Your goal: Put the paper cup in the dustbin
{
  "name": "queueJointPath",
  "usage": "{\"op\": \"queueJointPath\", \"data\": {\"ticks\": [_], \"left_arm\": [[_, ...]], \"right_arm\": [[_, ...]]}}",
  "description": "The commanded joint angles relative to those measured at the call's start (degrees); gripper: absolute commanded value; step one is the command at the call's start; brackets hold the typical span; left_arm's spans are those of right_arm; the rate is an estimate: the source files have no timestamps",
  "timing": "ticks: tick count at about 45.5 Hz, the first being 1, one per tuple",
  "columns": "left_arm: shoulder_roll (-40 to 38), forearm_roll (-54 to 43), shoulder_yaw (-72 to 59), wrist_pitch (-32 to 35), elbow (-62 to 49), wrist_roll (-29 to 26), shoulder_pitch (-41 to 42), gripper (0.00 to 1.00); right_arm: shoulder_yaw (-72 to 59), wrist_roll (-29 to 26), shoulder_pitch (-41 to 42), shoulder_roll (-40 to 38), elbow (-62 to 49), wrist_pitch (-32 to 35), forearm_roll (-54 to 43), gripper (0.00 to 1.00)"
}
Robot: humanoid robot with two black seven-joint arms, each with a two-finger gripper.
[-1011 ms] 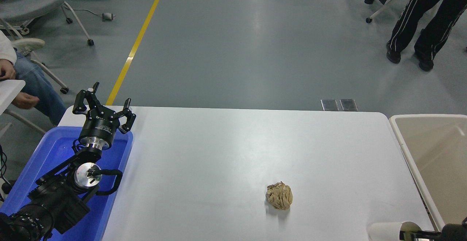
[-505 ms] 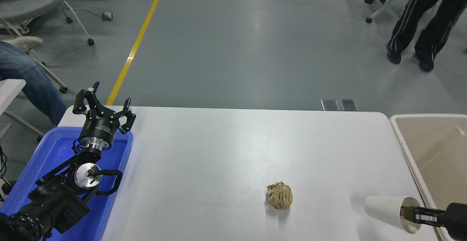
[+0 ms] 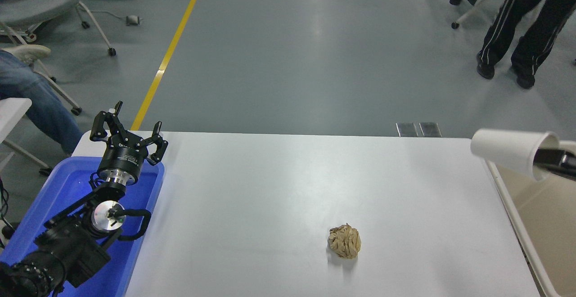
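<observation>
White laminate forms the tabletop [image 3: 279,189], a rounded-corner slab that fills the lower half of the head view and shows a soft glare near its middle. Beyond its far edge lies a grey-green floor [image 3: 315,54] crossed by a yellow line [image 3: 171,49] that runs from 12 o'clock down toward 9 o'clock. A wheeled office chair [image 3: 40,4] stands at 10 o'clock, beside a seated person's jeans-clad leg [image 3: 40,103]; a standing person's legs in dark striped trousers [image 3: 522,27] appear at 2 o'clock. Two metal floor plates [image 3: 418,129] sit just past the far table edge.

At 8 o'clock a bright blue plastic tray [image 3: 58,189] lies along the left table edge. The left gripper [image 3: 128,132] is parked above the tray's far end, its jaws spread wide and holding nothing. A crumpled tan paper wad [image 3: 344,241] rests alone on the tabletop at 5 o'clock, well apart from every edge.

At 3 o'clock the paper cup [image 3: 513,151] hangs in the air on its side, base toward the table's centre and mouth toward the right. It is above the table's far right corner and the near rim of the dustbin [image 3: 522,234], a beige bin set against the table's right edge. The right gripper [image 3: 555,157] enters from the right edge, its jaws closed narrow on the cup's rim, one finger inside the mouth.

Open tabletop extends between tray, wad and bin.
</observation>
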Motion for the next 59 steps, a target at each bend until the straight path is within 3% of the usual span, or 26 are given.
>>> {"op": "queueJointPath", "data": {"ticks": [1,21,35,42,49,59], "left_arm": [[0.0,0.0,0.0,0.0,0.0,0.0,0.0,1.0],[0.0,0.0,0.0,0.0,0.0,0.0,0.0,1.0],[0.0,0.0,-0.09,0.0,0.0,0.0,0.0,1.0],[0.0,0.0,0.0,0.0,0.0,0.0,0.0,1.0],[0.0,0.0,0.0,0.0,0.0,0.0,0.0,1.0],[0.0,0.0,0.0,0.0,0.0,0.0,0.0,1.0]], "right_arm": [[4.69,0.13,2.84,-2.08,-2.27,4.6,4.82,0.0],[3.38,-0.22,1.96,0.55,-12.01,4.42,6.93,0.0],[-4.79,-1.28,-2.96,12.59,-40.83,4.16,18.62,0.0],[-9.19,-1.98,-6.55,23.48,-61.04,4.25,22.66,0.0],[-9.99,-9.44,-12.63,35.35,-80.47,4.25,25.74,0.0],[-8.58,-24.46,-14.12,43.79,-89.02,2.41,26.35,0.0]]}}
